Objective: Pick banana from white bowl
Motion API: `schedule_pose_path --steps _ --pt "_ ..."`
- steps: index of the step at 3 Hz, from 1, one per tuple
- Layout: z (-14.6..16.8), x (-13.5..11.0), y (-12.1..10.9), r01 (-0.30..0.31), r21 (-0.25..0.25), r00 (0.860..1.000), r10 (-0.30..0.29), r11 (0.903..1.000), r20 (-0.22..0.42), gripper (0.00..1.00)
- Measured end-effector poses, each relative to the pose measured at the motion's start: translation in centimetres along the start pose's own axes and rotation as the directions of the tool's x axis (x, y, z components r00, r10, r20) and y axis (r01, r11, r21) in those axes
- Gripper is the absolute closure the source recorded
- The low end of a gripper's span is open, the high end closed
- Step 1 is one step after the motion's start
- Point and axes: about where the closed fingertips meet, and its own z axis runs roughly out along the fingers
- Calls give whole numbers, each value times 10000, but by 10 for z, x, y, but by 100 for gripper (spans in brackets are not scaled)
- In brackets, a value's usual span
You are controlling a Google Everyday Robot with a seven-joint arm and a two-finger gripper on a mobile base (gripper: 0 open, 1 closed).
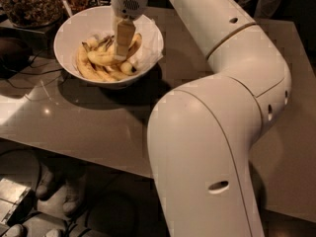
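The white bowl (69, 28) stands at the back left of the brown table (98, 127). It holds a bunch of yellow bananas (96, 59) with dark tips. My gripper (121, 53) reaches straight down from above into the bowl. Its tan tip is still a little above the top bananas near the bowl's middle. The white wrist (129, 1) sits directly above the bowl. The part of the bunch under the gripper is hidden.
A dark glass jar of nuts (27, 4) stands behind the bowl at the far left. Dark cables (22, 73) lie on the table's left side. My bulky white arm links (207, 147) cover the table's right half. The table's front edge runs below the bowl.
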Motion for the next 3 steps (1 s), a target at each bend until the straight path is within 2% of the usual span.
schedule_pose_path --steps 3 --pt "38 3 -9 79 -485 9990 -100 9988 -430 26"
